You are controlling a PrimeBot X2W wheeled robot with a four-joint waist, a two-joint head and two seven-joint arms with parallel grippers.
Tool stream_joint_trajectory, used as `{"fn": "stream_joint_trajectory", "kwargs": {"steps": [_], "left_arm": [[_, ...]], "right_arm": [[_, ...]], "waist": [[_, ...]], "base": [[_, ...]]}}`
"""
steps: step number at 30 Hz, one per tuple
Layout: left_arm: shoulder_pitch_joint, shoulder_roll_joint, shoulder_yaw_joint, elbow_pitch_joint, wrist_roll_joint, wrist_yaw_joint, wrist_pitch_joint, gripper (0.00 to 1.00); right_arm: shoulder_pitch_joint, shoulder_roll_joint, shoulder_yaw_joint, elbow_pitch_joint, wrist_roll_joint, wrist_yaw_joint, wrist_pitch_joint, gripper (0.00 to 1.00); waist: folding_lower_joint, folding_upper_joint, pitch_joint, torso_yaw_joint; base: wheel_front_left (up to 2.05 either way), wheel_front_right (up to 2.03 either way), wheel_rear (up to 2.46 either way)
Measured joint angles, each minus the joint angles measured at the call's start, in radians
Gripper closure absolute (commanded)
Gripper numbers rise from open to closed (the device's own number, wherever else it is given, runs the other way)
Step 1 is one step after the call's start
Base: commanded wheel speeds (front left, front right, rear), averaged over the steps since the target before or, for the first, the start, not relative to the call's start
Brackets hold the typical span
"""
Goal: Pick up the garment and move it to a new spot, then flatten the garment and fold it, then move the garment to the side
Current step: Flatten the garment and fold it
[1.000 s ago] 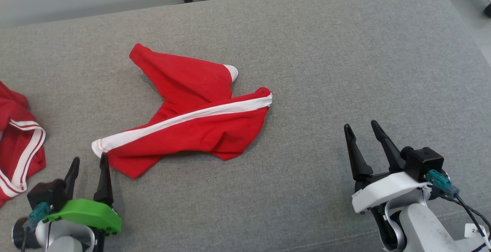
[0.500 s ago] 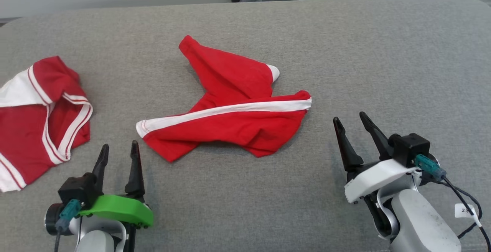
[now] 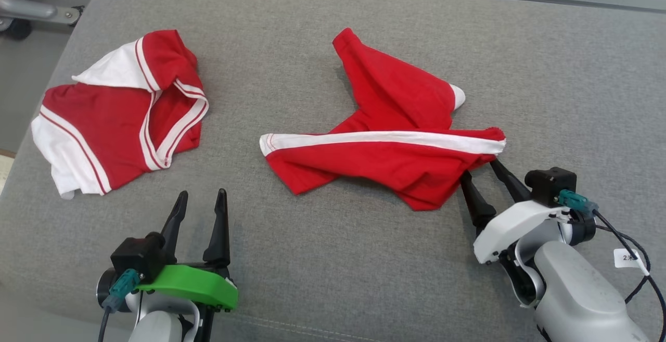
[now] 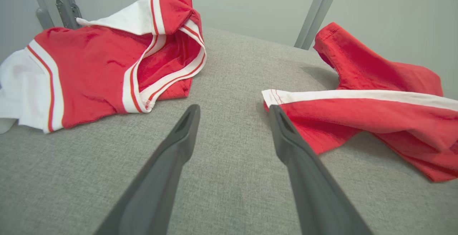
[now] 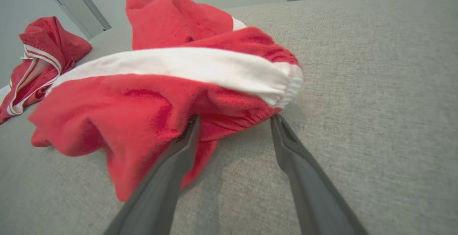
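**Right gripper** (image 3: 477, 168) – The jaws stand fully spread and clamp nothing. Both fingertips meet the right-hand end of the red garment (image 3: 385, 161), just below the gathered end of its white stripe (image 3: 385, 137). In the right wrist view the right gripper (image 5: 235, 117) straddles that edge: a fold of the red garment (image 5: 143, 106) hangs between the two fingers, and the left finger's tip is partly covered by cloth. Whether the tips lie under the fabric or only against it cannot be told.

**Left gripper** (image 3: 203, 192) – The jaws stand fully spread and empty. The left gripper hovers over bare fabric of the grey cushion (image 3: 333, 258), near the garment's left end but apart from it. In the left wrist view the left gripper (image 4: 233, 108) points at the gap between the two pieces of clothing, with the red garment (image 4: 357, 117) to its right.

**Work surface** – The red garment lies crumpled at the middle of the grey cushion, with one leg angled toward the far edge. A second garment (image 3: 114, 118), red with white panels and trim, lies bunched at the left end, well apart from the first.
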Motion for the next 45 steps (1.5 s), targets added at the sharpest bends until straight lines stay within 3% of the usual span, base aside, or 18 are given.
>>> {"fn": "stream_joint_trajectory", "kwargs": {"steps": [9, 10, 11, 12, 17, 22, 27, 31, 32, 33, 34, 39, 45], "left_arm": [[-0.003, 0.000, -0.008, -0.031, -0.002, 0.000, 0.000, 0.00], [-0.003, 0.000, -0.009, -0.033, -0.002, 0.000, 0.000, 0.00], [-0.004, 0.000, -0.009, -0.034, -0.002, 0.000, 0.000, 0.00], [-0.004, 0.000, -0.009, -0.036, -0.002, 0.000, 0.000, 0.00], [-0.009, 0.000, -0.009, -0.049, 0.001, 0.000, 0.000, 0.00], [-0.006, 0.000, -0.012, -0.057, 0.006, 0.000, 0.000, 0.00], [0.002, 0.000, -0.039, -0.052, -0.003, 0.000, 0.000, 0.00], [0.007, -0.001, -0.063, -0.046, -0.013, 0.000, 0.000, 0.00], [0.008, -0.001, -0.068, -0.043, -0.014, 0.000, 0.000, 0.00], [0.009, -0.001, -0.069, -0.041, -0.018, 0.000, 0.000, 0.00], [0.010, -0.001, -0.070, -0.038, -0.020, 0.000, 0.000, 0.00], [0.034, -0.001, -0.073, -0.011, -0.020, 0.000, 0.000, 0.00], [0.060, -0.001, -0.061, 0.000, -0.021, 0.000, 0.000, 0.00]], "right_arm": [[-0.069, -0.045, 0.044, 0.054, 0.053, 0.000, 0.000, 0.03], [-0.075, -0.048, 0.053, 0.059, 0.056, 0.000, 0.000, 0.55], [-0.082, -0.050, 0.060, 0.062, 0.056, 0.000, -0.002, 0.92], [-0.089, -0.051, 0.063, 0.063, 0.056, 0.000, -0.003, 1.00], [-0.093, -0.053, 0.061, 0.028, 0.054, 0.000, -0.002, 1.00], [-0.028, -0.080, 0.042, -0.085, 0.024, 0.001, -0.002, 1.00], [0.062, -0.103, -0.022, -0.157, -0.035, 0.000, -0.001, 1.00], [0.128, -0.078, -0.082, -0.168, -0.112, 0.000, -0.002, 1.00], [0.141, -0.063, -0.097, -0.150, -0.129, 0.000, -0.002, 0.91], [0.156, -0.043, -0.115, -0.124, -0.147, 0.000, -0.001, 0.27], [0.169, -0.026, -0.134, -0.108, -0.166, 0.000, -0.001, 0.00], [0.198, 0.036, -0.265, -0.089, -0.265, 0.000, -0.001, 0.00], [0.247, 0.072, -0.304, -0.167, -0.306, 0.001, -0.001, 0.00]], "waist": [[0.0000, 0.0000, 0.046, 0.068], [0.0000, 0.0000, 0.052, 0.072], [0.0000, 0.0000, 0.058, 0.075], [0.0000, 0.0000, 0.063, 0.077], [0.0000, 0.0000, 0.069, 0.072], [0.0000, 0.0000, 0.047, 0.046], [0.0000, 0.0000, 0.009, -0.003], [0.0000, 0.0000, -0.022, -0.044], [0.0000, 0.0000, -0.029, -0.053], [0.0000, 0.0000, -0.037, -0.062], [0.0000, 0.0000, -0.044, -0.070], [0.0000, 0.0000, -0.086, -0.108], [0.0000, 0.0000, -0.136, -0.151]], "base": [[0.00, 0.00, 0.00], [0.00, 0.00, 0.00], [0.00, 0.00, 0.00], [0.00, 0.00, 0.00], [0.00, 0.00, 0.00], [0.00, 0.00, 0.00], [0.00, 0.00, 0.00], [0.00, 0.00, 0.00], [0.00, 0.00, 0.00], [0.00, 0.00, 0.00], [0.00, 0.00, 0.00], [0.00, 0.00, 0.00], [0.00, 0.00, 0.00]]}}
